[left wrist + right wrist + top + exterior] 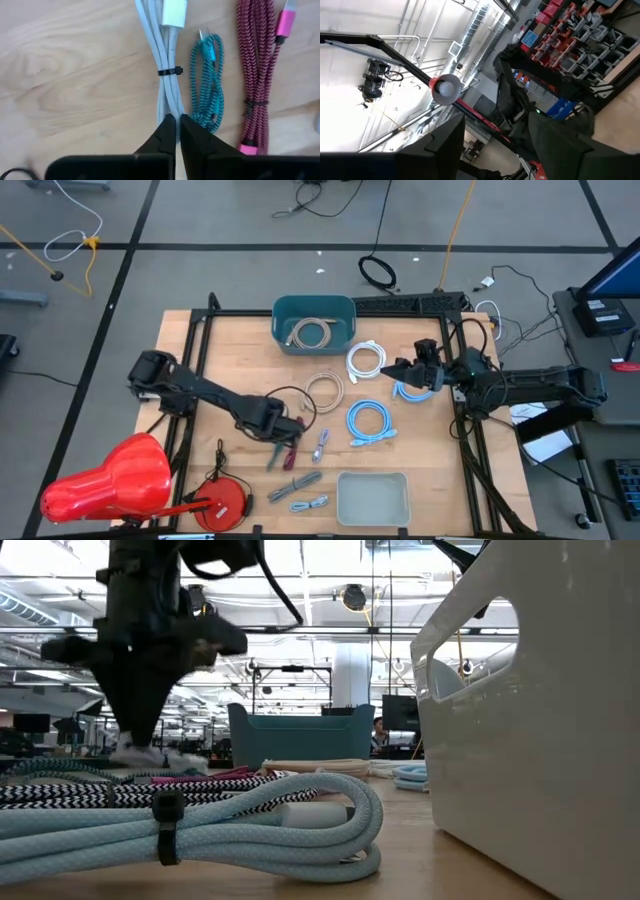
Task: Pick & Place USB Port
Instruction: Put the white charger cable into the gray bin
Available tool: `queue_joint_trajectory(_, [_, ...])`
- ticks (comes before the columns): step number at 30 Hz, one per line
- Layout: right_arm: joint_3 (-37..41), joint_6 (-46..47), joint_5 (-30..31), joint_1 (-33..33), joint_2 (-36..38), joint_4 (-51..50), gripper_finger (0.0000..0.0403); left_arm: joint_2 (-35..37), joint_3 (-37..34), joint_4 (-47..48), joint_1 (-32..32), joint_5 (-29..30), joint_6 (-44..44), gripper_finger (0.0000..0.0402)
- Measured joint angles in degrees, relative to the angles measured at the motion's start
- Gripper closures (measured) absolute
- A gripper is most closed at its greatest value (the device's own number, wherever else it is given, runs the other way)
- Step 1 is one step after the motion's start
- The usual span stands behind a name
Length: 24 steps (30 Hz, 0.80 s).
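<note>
My left gripper [284,440] stands low over a row of small tied cable bundles near the table's middle. It is shut on the white USB cable bundle [167,75], which has a black tie and a white plug [175,12]. Beside it lie a teal braided bundle [207,80] and a pink braided bundle [260,75], both flat on the wood. My right gripper [405,370] hovers open above the table's right side, near a light blue coil [410,390]. Its wrist view looks up at the ceiling. My left gripper [177,122] pinches the looped end of the white cable bundle [169,111] between its two fingertips. It comes from above, pointing down, with the fingers at the end of the bundle's length. The remainder of the bundle sticks out above the table.
A teal bin [313,323] with a coiled cable stands at the far edge, and a pale bin [372,498] at the near edge. Coils lie between them: white [365,360], beige [322,388], blue [370,423]. A red object [110,480] and a red reel [222,500] sit near left.
</note>
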<state>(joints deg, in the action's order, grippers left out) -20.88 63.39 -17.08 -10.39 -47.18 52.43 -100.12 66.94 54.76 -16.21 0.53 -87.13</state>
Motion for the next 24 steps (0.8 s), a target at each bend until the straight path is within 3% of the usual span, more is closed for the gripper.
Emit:
queue_joint_trajectory(7, [0.0, 0.0, -0.1, 0.0, 0.0, -0.7, 0.0191, 4.3, 0.0, 0.2, 0.0, 3.2, -0.2, 0.0394])
queue_joint_trajectory(11, [0.0, 0.4, -0.1, 0.0, 0.0, -1.4, 0.0192, 8.2, 0.0, -6.4, -1.5, 12.4, 0.0, 0.0393])
queue_joint_trajectory(17, [0.0, 0.4, 0.6, 0.6, -0.5, -2.1, 0.0192, 15.3, 0.1, -27.6, -5.0, 36.3, 8.8, 0.0396])
queue_joint_trajectory(19, [0.0, 0.4, 1.3, 1.1, -1.1, -2.2, 0.0192, 16.3, 0.1, -36.3, -4.6, 38.9, 15.5, 0.0397])
queue_joint_trajectory(24, [0.0, 1.9, 5.1, 4.1, -3.5, 0.4, 0.0192, 16.4, 0.1, -55.0, -1.6, 37.4, 29.3, 0.0398])
